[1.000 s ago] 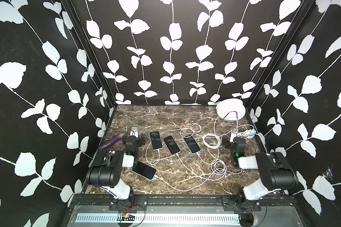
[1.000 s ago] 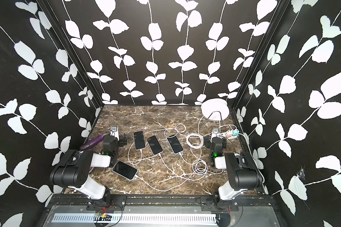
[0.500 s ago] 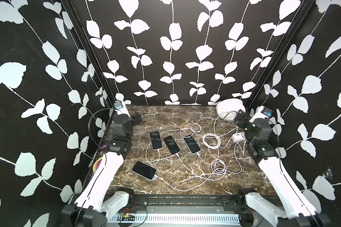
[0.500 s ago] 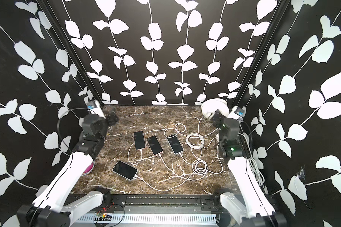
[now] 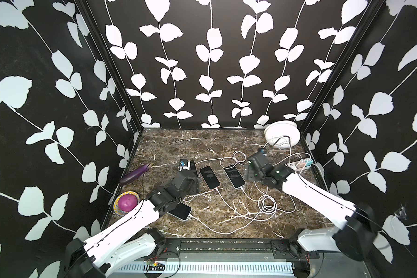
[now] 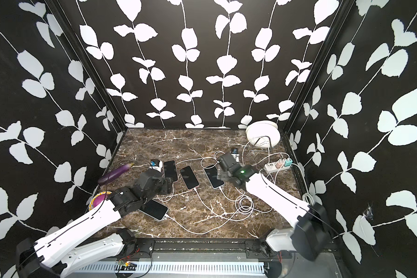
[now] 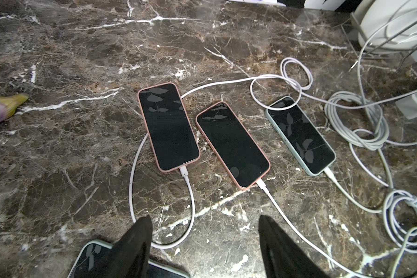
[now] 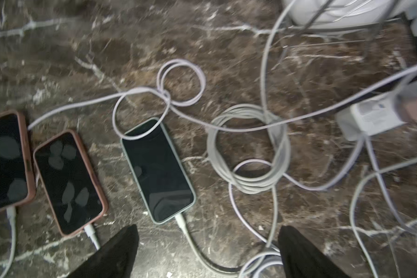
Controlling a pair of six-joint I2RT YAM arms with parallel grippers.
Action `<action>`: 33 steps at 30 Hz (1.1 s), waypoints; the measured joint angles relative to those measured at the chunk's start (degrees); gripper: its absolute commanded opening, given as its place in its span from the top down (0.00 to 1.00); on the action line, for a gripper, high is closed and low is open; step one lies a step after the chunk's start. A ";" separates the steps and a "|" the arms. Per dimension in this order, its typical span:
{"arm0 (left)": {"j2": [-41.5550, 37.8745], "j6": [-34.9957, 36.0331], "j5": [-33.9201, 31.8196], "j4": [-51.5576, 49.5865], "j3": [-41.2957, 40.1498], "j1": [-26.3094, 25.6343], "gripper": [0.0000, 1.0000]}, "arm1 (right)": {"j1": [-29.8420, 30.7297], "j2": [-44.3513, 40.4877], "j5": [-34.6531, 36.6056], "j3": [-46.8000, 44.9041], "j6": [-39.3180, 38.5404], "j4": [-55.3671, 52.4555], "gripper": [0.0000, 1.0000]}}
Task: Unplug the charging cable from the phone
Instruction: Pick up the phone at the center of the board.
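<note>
- The green phone point(image 8: 158, 171) lies screen-up on the marble table point(image 5: 178, 144), toward the right end of a slanted row of three phones across the middle.
- Its plug point(image 8: 179, 219) is seated in its near end, just ahead of the right gripper point(image 8: 208, 227) and closer to one finger than the other. Its white cable point(image 8: 195, 250) runs back between the two fingers.
- The right gripper is spread wide and has hold of nothing. In both top views it hangs just beside the green phone, on its right.
- Next in the row is the middle pink phone point(image 7: 232, 144), then the end pink phone point(image 7: 169, 127) toward the left. Both are plugged in at their near ends.
- The left gripper point(image 7: 204, 219) is also parted, with nothing held in the gap.
- Both pink phones lie beyond the left fingertips. The end phone's cable point(image 7: 192, 204) loops past one fingertip, and the middle phone's cable point(image 7: 282, 216) passes close by the other.
- In both top views the left gripper is over the near end of the end pink phone and hides part of it.
- A fourth phone point(image 7: 92, 260), also plugged in, lies apart nearer the front edge, partly under the left arm.
- Right of the green phone are a coil of cable point(image 8: 213, 149), a power strip point(image 5: 299, 166) and a white plate point(image 5: 275, 131) in a wire rack.
- Along the left edge lie an eggplant point(image 5: 136, 173) and a bowl point(image 5: 117, 207) holding a purple ball point(image 5: 128, 202).
</note>
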 measured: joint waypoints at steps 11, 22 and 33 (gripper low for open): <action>1.03 -2.34 4.13 0.85 -1.95 0.00 0.31 | 0.42 19.74 -9.62 12.87 -7.21 -5.79 0.01; 2.43 -3.63 7.63 4.17 -5.44 0.00 0.31 | -4.50 31.30 -15.63 19.87 -17.42 -7.02 0.01; 1.97 -2.51 8.41 6.47 -6.05 0.00 0.29 | -5.46 34.77 -19.08 21.92 -23.28 -8.41 0.01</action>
